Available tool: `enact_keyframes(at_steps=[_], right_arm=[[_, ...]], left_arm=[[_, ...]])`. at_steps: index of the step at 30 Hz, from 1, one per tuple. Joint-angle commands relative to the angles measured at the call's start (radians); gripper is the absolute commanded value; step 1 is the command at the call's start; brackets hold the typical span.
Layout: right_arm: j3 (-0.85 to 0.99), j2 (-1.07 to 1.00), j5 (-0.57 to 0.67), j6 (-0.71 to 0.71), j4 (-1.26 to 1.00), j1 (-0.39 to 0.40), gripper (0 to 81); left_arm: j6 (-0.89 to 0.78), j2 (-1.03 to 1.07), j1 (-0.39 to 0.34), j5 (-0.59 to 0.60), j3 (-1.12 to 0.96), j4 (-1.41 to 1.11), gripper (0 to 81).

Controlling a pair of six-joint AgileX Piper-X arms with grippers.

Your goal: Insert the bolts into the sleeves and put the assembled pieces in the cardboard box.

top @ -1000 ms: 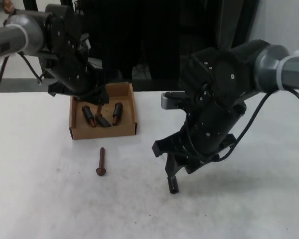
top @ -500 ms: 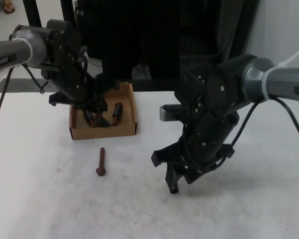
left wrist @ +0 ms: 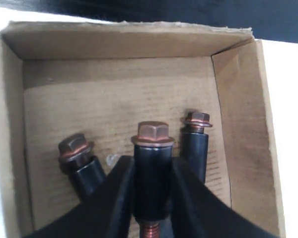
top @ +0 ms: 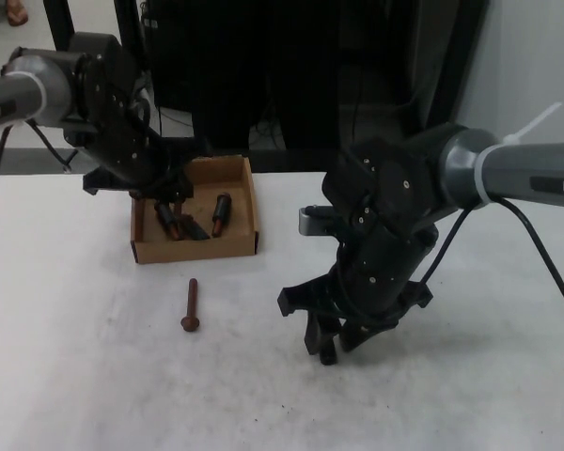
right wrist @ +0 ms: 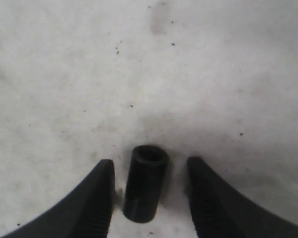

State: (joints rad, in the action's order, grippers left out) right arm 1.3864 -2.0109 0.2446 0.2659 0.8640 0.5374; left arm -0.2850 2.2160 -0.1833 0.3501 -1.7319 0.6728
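The cardboard box [top: 195,248] stands at the back left of the bench and holds three assembled pieces. My left gripper [left wrist: 151,166] is down inside the box [left wrist: 241,99], shut on the middle assembled piece [left wrist: 152,163]; its copper bolt head points away from the wrist. Another piece [left wrist: 79,163] lies on one side and a third [left wrist: 195,144] on the other. My right gripper [right wrist: 150,162] is open, with a black sleeve [right wrist: 146,183] lying on its side between its fingers and a gap on each side. A loose bolt [top: 190,305] lies in front of the box.
The white bench top [top: 94,376] is bare around the loose bolt and the right gripper [top: 324,343]. Dark frames and equipment stand behind the bench's far edge.
The left arm has shifted leftwards over the box. The right arm has come down and slightly left, so its fingers now straddle the sleeve that lay just below them.
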Motion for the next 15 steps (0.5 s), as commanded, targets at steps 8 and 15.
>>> enact_keyframes(at_steps=[8,15], right_arm=[[0.010,-0.006,0.000,0.005,-0.014,-0.004,25.3],[0.010,-0.006,0.000,-0.011,-0.014,-0.004,0.2]], left_arm=[[-0.023,0.027,-0.001,0.019,-0.010,-0.007,0.8],[0.021,0.026,-0.001,0.111,-0.010,-0.011,6.5]])
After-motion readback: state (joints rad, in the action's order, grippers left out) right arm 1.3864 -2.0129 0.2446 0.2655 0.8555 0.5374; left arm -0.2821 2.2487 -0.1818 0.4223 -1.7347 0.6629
